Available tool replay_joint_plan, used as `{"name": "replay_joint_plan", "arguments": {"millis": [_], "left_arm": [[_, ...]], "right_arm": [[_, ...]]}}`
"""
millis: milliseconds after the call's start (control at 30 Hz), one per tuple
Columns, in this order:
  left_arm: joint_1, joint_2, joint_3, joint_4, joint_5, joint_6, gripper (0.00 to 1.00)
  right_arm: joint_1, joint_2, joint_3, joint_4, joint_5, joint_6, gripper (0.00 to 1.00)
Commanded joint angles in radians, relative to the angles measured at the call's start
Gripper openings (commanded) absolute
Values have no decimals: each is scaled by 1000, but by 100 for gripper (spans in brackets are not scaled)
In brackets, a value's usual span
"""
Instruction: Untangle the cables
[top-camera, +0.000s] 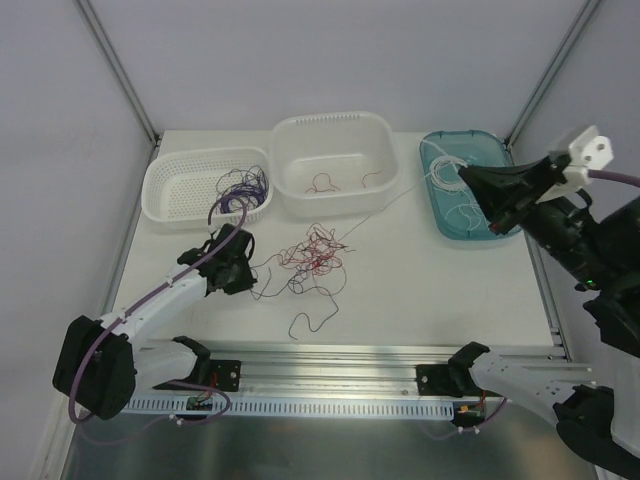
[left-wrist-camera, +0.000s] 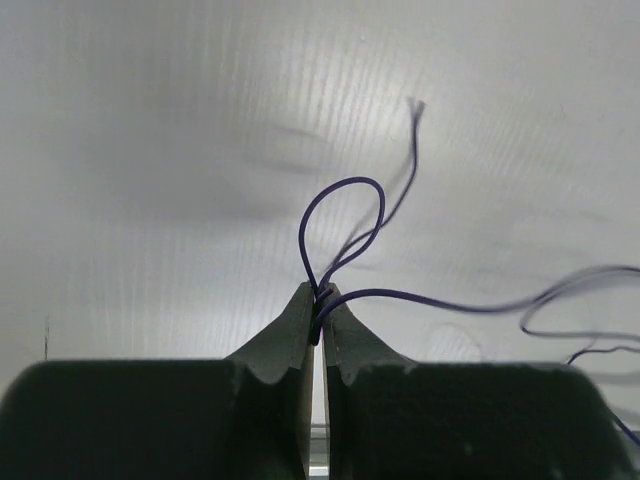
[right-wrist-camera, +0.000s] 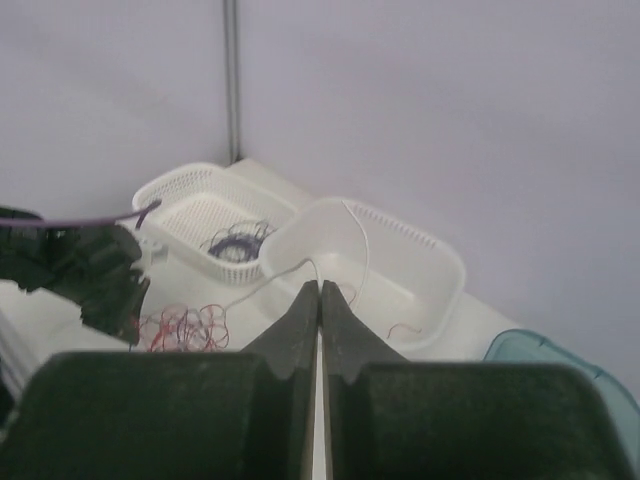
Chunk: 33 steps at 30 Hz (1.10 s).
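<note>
A tangle of red and purple cables (top-camera: 315, 258) lies mid-table (top-camera: 430, 290). The left gripper (left-wrist-camera: 320, 292) is pinched closed on a purple wire (left-wrist-camera: 345, 181). The right gripper (right-wrist-camera: 320, 285), raised over the teal tray (top-camera: 462, 134), clamps a white wire (right-wrist-camera: 366, 245).

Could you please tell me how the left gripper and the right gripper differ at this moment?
The left gripper pinches a purple wire; the right gripper pinches a white wire. The left sits low beside the red tangle; the right is raised by the teal tray. Both are shut.
</note>
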Motion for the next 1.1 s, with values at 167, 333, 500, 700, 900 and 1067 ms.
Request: {"name": "replay_joint_plan", "arguments": {"millis": [167,333,500,700,900,1067], "left_arm": [[119,87,56,-8,-77,16,0],[197,26,76,-10,-55,69,0],[196,-72,108,-8,72,149,4],[139,-233,105,39,374,230,79],[-61,-282,79,130,374,213,90],[-163,-132,108,231,336,178,87]], "right_arm": [[-9,38,226,70,276,10,1],[-9,58,244,46,223,41,1],[-11,67,-46,30,72,170,1],[-6,21,-467,162,-57,379,1],[-9,27,-743,145,99,485,1],[-13,66,-831,46,262,580,1]]}}
